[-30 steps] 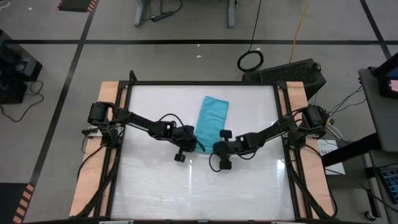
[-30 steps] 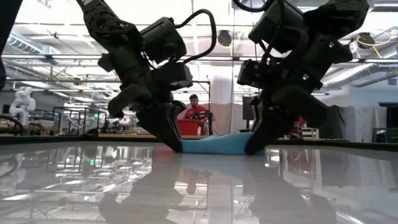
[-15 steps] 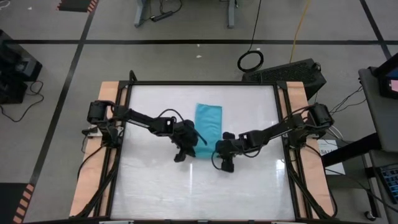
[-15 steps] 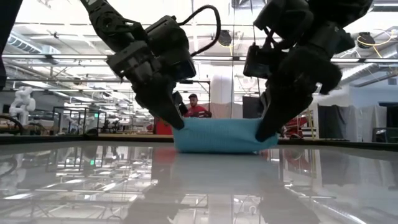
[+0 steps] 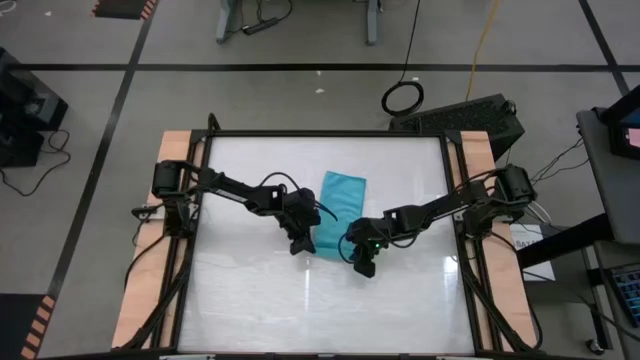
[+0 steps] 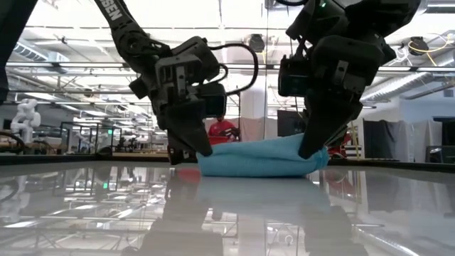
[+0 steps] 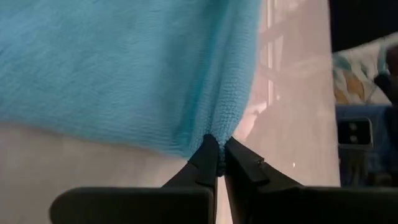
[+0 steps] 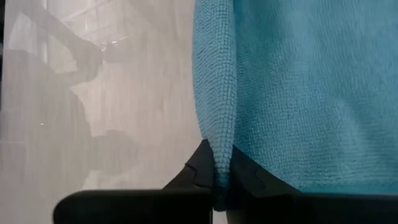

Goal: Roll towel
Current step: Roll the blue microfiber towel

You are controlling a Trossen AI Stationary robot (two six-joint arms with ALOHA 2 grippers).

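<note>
I have the towel (image 5: 337, 208) mid-tabletop (image 5: 250, 290), its near edge folded over. Left gripper (image 7: 216, 163) and right gripper (image 8: 216, 171) each have fingers clamped on a near corner. It looks soft and limp; corners seem the best hold.

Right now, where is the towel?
In the high view the towel lies near the table's middle, its near end pinched between the left gripper and the right gripper.

No text, label, brand, number or sign is readable in any view.
</note>
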